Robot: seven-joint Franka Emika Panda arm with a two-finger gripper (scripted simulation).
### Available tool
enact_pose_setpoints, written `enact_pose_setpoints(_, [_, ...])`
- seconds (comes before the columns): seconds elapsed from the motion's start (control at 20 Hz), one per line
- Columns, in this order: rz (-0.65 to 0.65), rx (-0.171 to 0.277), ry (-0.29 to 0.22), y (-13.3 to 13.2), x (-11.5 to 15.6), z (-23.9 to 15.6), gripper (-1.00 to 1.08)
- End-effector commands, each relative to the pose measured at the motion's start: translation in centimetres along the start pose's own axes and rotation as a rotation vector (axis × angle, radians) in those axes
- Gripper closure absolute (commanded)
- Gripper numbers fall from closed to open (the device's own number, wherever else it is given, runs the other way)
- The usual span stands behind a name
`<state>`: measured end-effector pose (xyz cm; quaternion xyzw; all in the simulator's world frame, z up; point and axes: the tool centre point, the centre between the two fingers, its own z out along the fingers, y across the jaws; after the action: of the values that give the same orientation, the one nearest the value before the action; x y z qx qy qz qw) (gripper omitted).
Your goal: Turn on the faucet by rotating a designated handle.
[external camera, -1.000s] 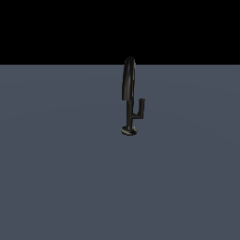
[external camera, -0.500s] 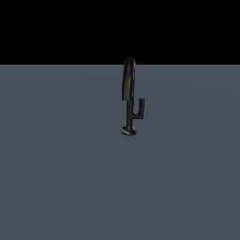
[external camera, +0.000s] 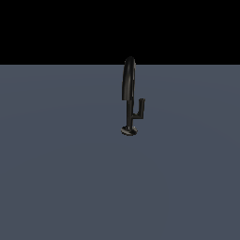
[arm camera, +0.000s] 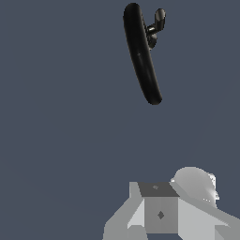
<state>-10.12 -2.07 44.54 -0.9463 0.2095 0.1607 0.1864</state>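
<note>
**Black faucet alone on grey ground, hand well clear**

Near the middle of the exterior view, slightly toward its right, a small glossy black faucet (external camera: 130,98) stands upright on a flat, plain slate-grey tabletop (external camera: 61,178). Its round flat base rests on that surface, a thin stem rises straight from it, and a tall narrow arched spout curves over at the top, reaching up past the line where the grey surface meets a black background.

From the stem, low down, a short thin black L-shaped handle (external camera: 139,108) branches off toward the exterior view's right and then turns upward, ending well below the crown of the spout. Nothing touches it.

No part of the arm appears in the exterior view. Seen from the wrist camera, the faucet (arm camera: 142,54) shows from above as a long dark arch, with the small handle (arm camera: 157,24) poking out beside one end of it. Pale grey blocky parts of the robot's hand (arm camera: 161,213) fill one corner of that picture, well apart from the faucet. Only one dark grey fingertip is in sight, so whether the fingers are apart or together cannot be told.
</note>
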Motion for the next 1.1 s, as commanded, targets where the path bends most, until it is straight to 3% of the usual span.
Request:
enact_pose_setpoints(0.0, [0.039, 0.036, -0.035, -0.2, 1.7, 0.1, 1.08])
enact_pose_setpoints(1.05, [0.384, 0.366, -0.350, 0.5, 15.8, 3.7, 1.08])
